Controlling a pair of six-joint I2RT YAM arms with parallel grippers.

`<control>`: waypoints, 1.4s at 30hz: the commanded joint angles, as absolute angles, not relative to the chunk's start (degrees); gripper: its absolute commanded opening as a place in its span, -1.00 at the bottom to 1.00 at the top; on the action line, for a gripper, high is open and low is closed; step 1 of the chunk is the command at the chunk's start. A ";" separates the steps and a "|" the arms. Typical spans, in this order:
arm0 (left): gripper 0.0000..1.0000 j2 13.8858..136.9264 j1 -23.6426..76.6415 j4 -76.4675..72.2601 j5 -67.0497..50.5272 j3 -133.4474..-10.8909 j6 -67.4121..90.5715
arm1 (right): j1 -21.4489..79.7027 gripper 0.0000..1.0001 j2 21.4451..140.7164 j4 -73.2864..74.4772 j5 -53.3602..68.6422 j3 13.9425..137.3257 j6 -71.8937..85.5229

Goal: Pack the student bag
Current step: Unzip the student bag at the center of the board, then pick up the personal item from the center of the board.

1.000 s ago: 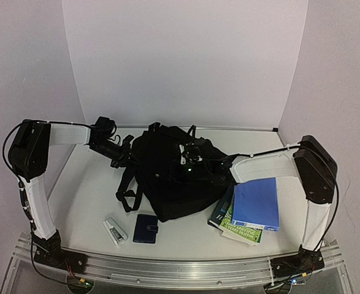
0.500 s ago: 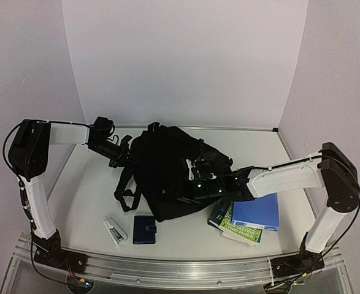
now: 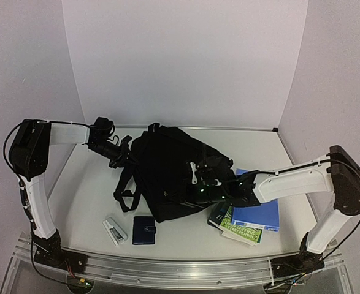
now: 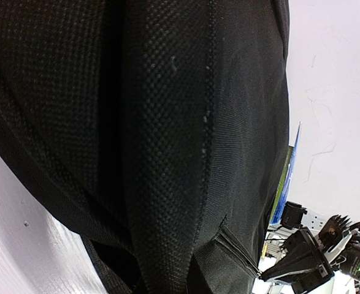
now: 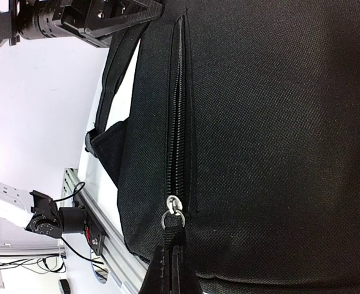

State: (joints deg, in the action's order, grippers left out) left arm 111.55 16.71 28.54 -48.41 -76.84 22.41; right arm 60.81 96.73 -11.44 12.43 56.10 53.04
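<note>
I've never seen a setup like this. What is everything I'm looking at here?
bag: one, black, middle of the table
zip pull: one, silver ring with a black tab, on the bag's closed zip
wallet: one, dark navy, in front of the bag
stapler-like item: one, white, left of the wallet
folder: one, blue, right of the bag
books: at least one, green, under the folder
table: one, white
left gripper: one, black, shut on the bag's left edge
right gripper: one, black, shut on the zip pull
</note>
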 commanded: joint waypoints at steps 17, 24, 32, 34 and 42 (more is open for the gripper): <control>0.69 85.47 15.92 25.19 -23.06 -68.12 26.97 | 70.02 0.40 90.22 -8.70 9.19 56.42 49.64; 0.75 72.79 15.91 19.46 -23.12 -53.15 38.29 | 73.39 0.28 97.27 -10.27 10.63 57.14 55.72; 0.75 64.49 15.91 21.25 -25.03 -44.51 40.80 | 74.63 0.02 106.03 -11.78 11.88 59.88 60.83; 0.75 63.54 15.91 22.87 -25.44 -43.90 40.28 | 74.65 -0.03 108.09 -11.78 12.05 60.80 61.25; 0.75 60.59 15.93 21.68 -28.36 -41.06 42.27 | 74.67 -0.29 114.06 -11.00 12.18 64.84 61.83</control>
